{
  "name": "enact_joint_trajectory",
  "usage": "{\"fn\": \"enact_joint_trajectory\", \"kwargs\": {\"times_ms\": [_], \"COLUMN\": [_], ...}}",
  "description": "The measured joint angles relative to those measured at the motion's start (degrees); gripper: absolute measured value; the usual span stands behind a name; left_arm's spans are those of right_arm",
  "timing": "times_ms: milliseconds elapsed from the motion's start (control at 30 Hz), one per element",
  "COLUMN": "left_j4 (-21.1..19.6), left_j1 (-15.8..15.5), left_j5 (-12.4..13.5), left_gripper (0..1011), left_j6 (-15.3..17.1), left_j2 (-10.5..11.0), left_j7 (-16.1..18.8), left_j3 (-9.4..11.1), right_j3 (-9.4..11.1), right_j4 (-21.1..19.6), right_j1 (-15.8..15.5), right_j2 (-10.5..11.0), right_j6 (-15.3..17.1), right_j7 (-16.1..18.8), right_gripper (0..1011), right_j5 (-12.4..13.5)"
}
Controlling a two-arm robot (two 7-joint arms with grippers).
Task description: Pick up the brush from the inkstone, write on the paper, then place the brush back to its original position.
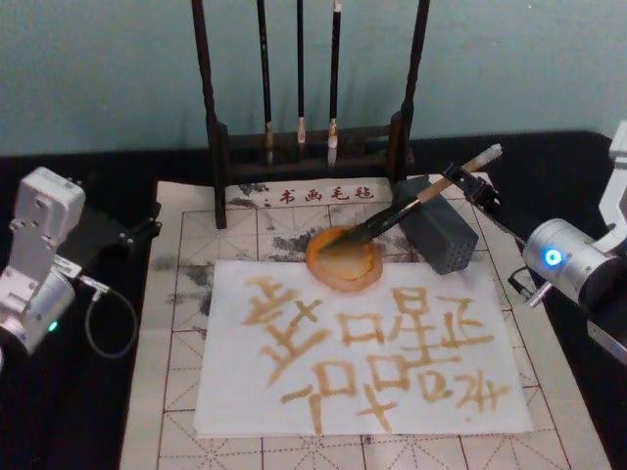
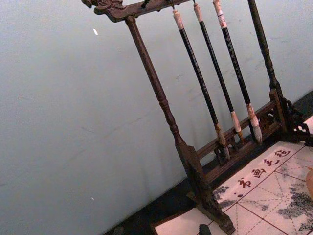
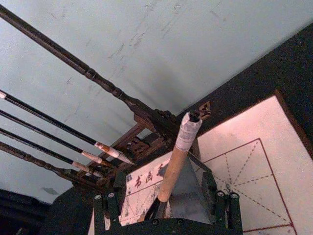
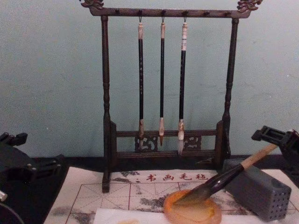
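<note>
brush [image 1: 411, 208] lies aslant: dark tip in the orange dish [image 1: 323, 269], handle propped on the grey block [image 1: 446, 240], wrapped end pointing up and to the right.
- paper [image 1: 294, 392] below the dish carries amber characters, but by my reading more writing is to come and this is the pick-up.
- right gripper [image 1: 468, 186] sits at the upper handle. in the right wrist view its fingers [image 3: 113, 203] are spread to either side of the handle, not pinching it.
- left gripper [image 1: 132, 233] is parked on the dark surface [image 1: 59, 431] left of the mat; its fingers are open.

to do it well: keep the fingers wide and move them further over the handle, so neither pad clips the wood, then close on it. a sideways nudge could roll the handle off the block or drag the tip out of the dish. stay clear of the rack [image 1: 312, 147] behind.
</note>
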Motion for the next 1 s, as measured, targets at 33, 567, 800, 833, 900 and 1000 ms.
{"fn": "enact_joint_trajectory", "kwargs": {"times_ms": [33,567,800,833,900,1000], "left_j4": [0.0,0.0,0.0,0.0,0.0,0.0], "left_j1": [0.0,0.0,0.0,0.0,0.0,0.0], "left_j5": [0.0,0.0,0.0,0.0,0.0,0.0], "left_gripper": [1001,1001,1001,1001,1001,1001], "left_j6": [0.0,0.0,0.0,0.0,0.0,0.0], "left_j2": [0.0,0.0,0.0,0.0,0.0,0.0], "left_j7": [0.0,0.0,0.0,0.0,0.0,0.0], "left_j3": [0.0,0.0,0.0,0.0,0.0,0.0], "right_j3": [-0.2,-2.9,-3.8,-4.0,-4.2,-4.6], "right_j4": [0.2,4.3,5.6,5.9,6.1,6.4], "right_j1": [0.2,3.5,4.5,4.7,4.9,5.2], "right_j2": [-0.1,-0.7,-0.7,-0.7,-0.7,-0.6], "right_j6": [-0.2,-2.5,-3.5,-3.8,-4.0,-4.4], "right_j7": [0.0,-0.8,-0.9,-1.0,-1.0,-1.1], "right_gripper": [1000,1000,1000,1000,1000,1000], "right_j5": [0.0,0.8,1.3,1.4,1.4,1.7]}}
